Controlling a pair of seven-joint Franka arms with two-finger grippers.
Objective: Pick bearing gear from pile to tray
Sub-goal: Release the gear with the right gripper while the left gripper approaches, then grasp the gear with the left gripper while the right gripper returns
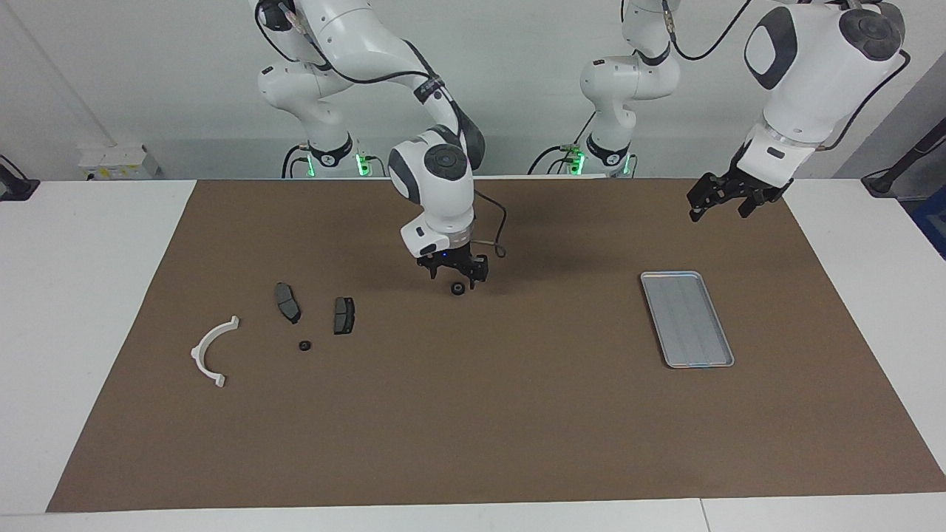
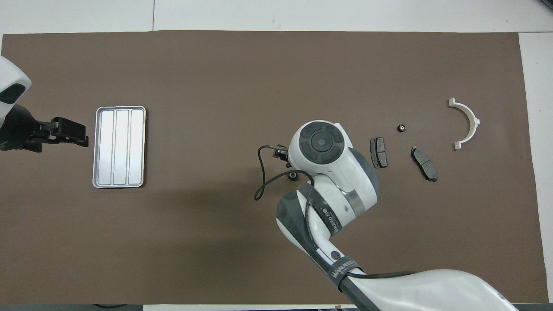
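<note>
One small black bearing gear (image 1: 458, 289) (image 2: 293, 175) lies on the brown mat at mid-table, apart from the pile. My right gripper (image 1: 451, 273) hangs open just above it, holding nothing. In the overhead view the wrist hides most of that gripper. The pile lies toward the right arm's end: a white arc (image 1: 212, 352) (image 2: 467, 122), two dark brake pads (image 1: 287, 302) (image 1: 344, 315) and another black bearing gear (image 1: 304, 345) (image 2: 402, 128). The silver tray (image 1: 687, 318) (image 2: 120, 147) sits toward the left arm's end with nothing in it. My left gripper (image 1: 728, 198) (image 2: 71, 134) waits open in the air beside the tray.
The brown mat (image 1: 517, 428) covers most of the white table. A black cable (image 2: 263, 181) loops off the right wrist over the mat near the lone gear.
</note>
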